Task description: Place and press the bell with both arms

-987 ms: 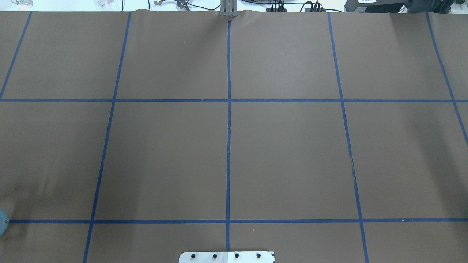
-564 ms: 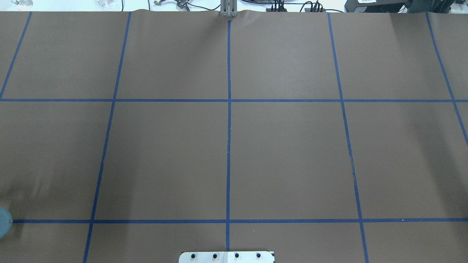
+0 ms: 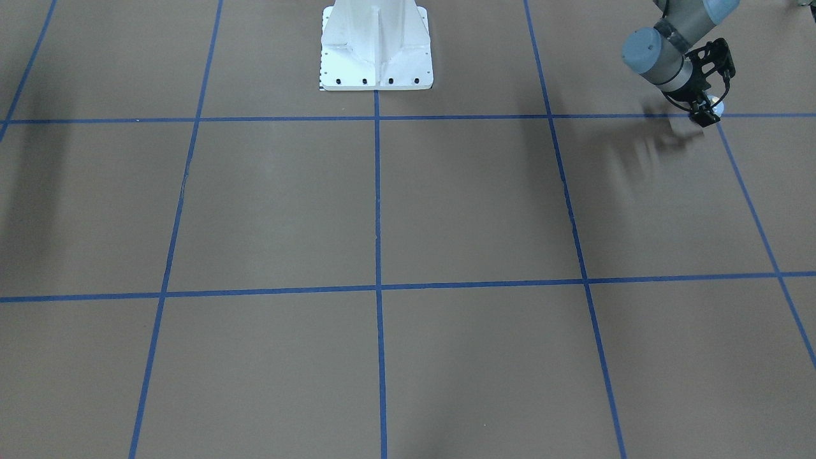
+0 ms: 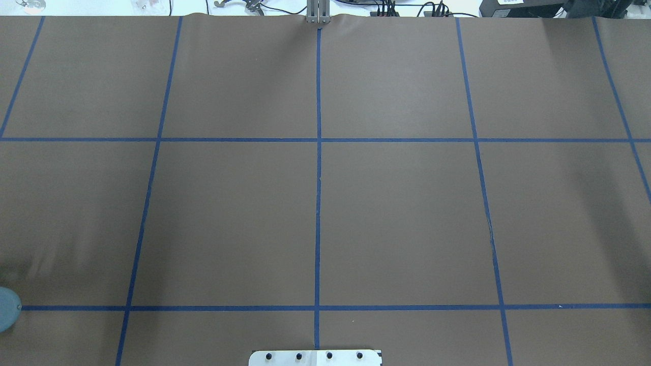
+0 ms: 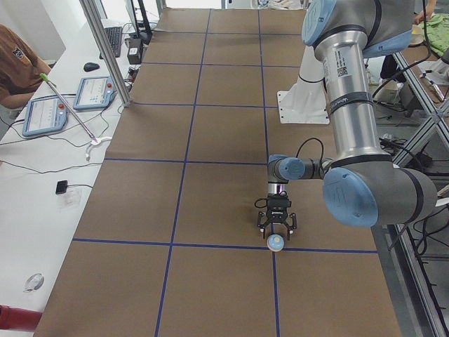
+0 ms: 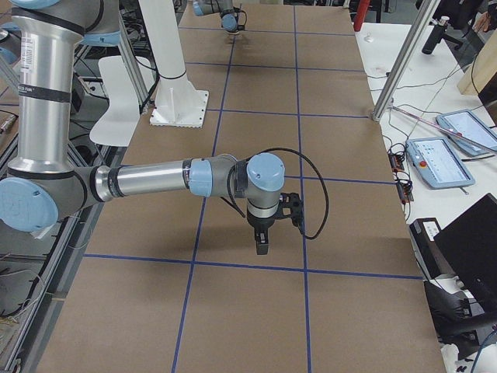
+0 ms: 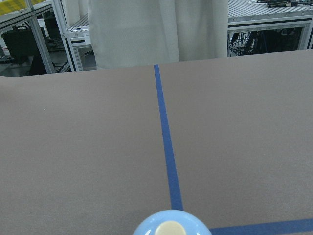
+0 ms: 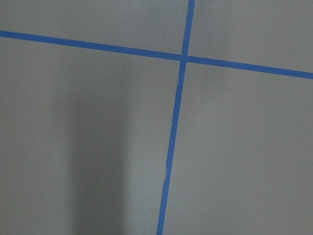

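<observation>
The light-blue bell (image 5: 275,243) with its cream button sits below the fingertips of my left gripper (image 5: 276,236), on a blue tape crossing near the table's left end. In the front-facing view the left gripper (image 3: 706,113) is open above the bell (image 3: 716,106). The bell's top (image 7: 171,226) fills the bottom edge of the left wrist view. In the overhead view only a blue-grey joint cap (image 4: 7,307) of the left arm shows. My right gripper (image 6: 262,245) points down over the mat in the exterior right view; I cannot tell its state.
The white pedestal (image 3: 376,48) stands at the robot-side edge, and its plate (image 4: 315,357) also shows in the overhead view. Brown mat with a blue tape grid (image 4: 318,203). A metal post (image 5: 105,49), tablets (image 5: 45,116) and a seated operator (image 5: 14,67) are beside the table.
The left arm's joint cap at the overhead view's left edge has slid slightly rightward into the frame. My left gripper has also come down a little.
</observation>
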Available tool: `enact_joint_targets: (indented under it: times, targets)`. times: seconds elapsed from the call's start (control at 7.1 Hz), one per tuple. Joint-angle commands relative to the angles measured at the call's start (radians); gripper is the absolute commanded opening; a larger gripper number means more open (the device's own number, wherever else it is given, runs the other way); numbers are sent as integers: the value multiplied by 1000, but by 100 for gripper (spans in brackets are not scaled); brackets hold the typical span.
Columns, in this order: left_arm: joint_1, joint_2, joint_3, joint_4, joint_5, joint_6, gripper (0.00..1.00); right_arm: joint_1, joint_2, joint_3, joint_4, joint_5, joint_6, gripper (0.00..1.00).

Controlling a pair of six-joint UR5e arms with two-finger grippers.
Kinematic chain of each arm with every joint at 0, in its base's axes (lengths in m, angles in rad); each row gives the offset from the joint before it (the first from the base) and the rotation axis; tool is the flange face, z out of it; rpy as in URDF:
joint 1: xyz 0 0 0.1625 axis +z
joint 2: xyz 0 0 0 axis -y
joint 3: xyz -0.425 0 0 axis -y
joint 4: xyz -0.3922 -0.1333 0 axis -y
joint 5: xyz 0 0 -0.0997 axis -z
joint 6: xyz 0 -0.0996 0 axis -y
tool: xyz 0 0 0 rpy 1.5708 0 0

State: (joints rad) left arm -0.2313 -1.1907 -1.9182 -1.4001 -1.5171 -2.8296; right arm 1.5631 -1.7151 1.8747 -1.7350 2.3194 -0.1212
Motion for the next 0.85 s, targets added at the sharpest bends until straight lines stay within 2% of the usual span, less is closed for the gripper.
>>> enact_joint_targets:
  times: [0.0, 0.56, 0.7]
  targets:
    - [1, -3, 14, -3, 0, -25, 100, 0, 0, 1, 0, 0, 0, 100]
    - [4, -4, 42, -25, -2, -51, 100, 2, 2, 1, -1, 0, 0, 100]
    - [7, -4, 42, -25, -2, -77, 90, 2, 2, 1, 0, 0, 0, 100]
